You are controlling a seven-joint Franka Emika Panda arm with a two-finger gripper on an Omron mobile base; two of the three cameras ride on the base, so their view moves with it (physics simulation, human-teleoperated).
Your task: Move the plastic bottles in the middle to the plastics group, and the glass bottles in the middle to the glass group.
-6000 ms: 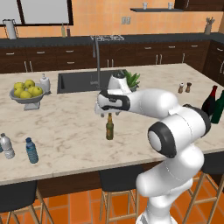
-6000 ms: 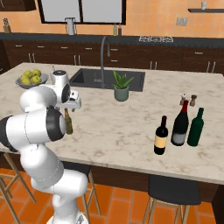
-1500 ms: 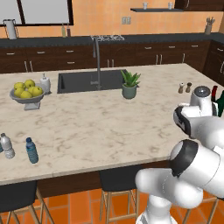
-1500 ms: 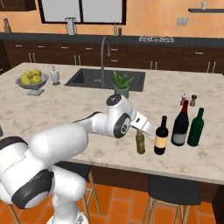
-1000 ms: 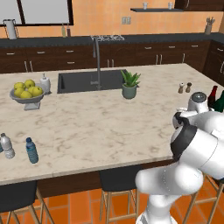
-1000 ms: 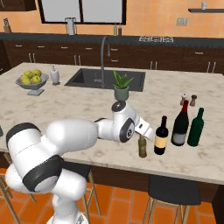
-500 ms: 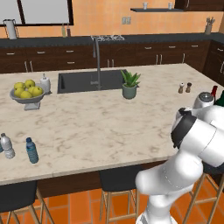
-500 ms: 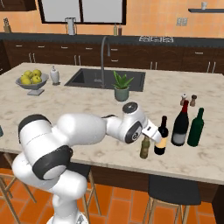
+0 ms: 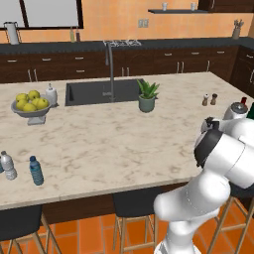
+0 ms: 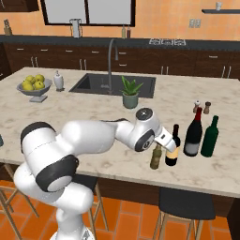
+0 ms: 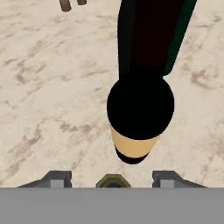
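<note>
The olive-brown beer bottle (image 10: 155, 159) stands upright on the counter, just left of the black wine bottle with the tan label (image 10: 172, 149). My gripper (image 10: 159, 144) hovers over the beer bottle's top and is open. In the hand view the bottle's cap (image 11: 113, 180) sits between the fingertips (image 11: 55, 177) with a gap on each side, and the labelled wine bottle (image 11: 140, 109) rises right behind it. The red-topped wine bottle (image 10: 193, 133) and the dark green bottle (image 10: 209, 137) stand further right. The small blue bottle (image 9: 35, 170) stands beside the clear ribbed bottle (image 9: 7, 165) at the counter's left end.
Salt and pepper shakers (image 10: 201, 107) stand behind the wine bottles. A potted plant (image 10: 130, 93), the sink (image 10: 112, 83) with its tap and a bowl of lemons (image 10: 33, 86) lie further back and left. The counter's front edge (image 10: 197, 180) runs close below the bottles.
The jaws have parted and let go of the beer bottle, which now stands free beside the labelled wine bottle. The arm has stretched slightly further right.
</note>
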